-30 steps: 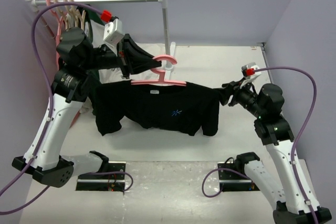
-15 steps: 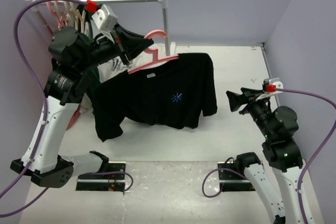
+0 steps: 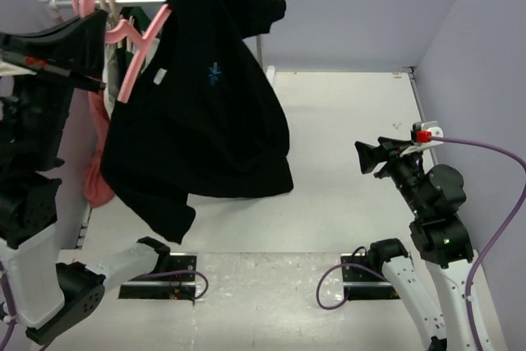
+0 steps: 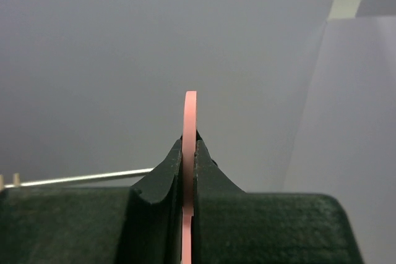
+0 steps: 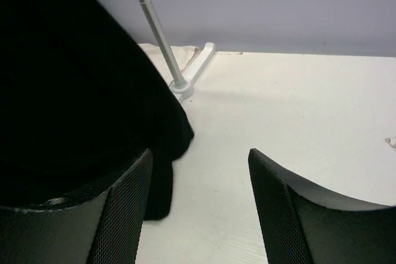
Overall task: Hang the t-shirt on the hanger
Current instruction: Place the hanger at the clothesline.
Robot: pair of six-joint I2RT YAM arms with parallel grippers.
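— Where is the t-shirt (image 3: 197, 113)?

— In the upper left of the top view. It hangs as a wide black drape, with the small blue starburst facing the camera. Its lower hem falls toward the lower left of the frame, above the white table (image 3: 353, 113).

— And the hanger (image 3: 136, 55)?

— It sits at the shirt's left edge. One pink arm slants down beside the white neck label. The hook curls up by the rack rail (image 3: 144, 1) at the top left. The other arm is hidden by the cloth.

— What is the left gripper (image 3: 100, 24) doing?

— It pinches the hanger. In the left wrist view the two black fingers press flat on the thin pink edge (image 4: 189, 115), which rises at frame centre.

— And the right gripper (image 3: 367, 158)?

— It is spread wide and holds nothing, at the right of the top view, well apart from the shirt. Its own camera shows bare table between the fingers. There the black cloth (image 5: 68, 91) fills the left side, with the rack's pole (image 5: 158, 35) behind it.

— Anything else?

— Pink cloth (image 3: 97, 174) hangs at the left edge, behind the shirt.
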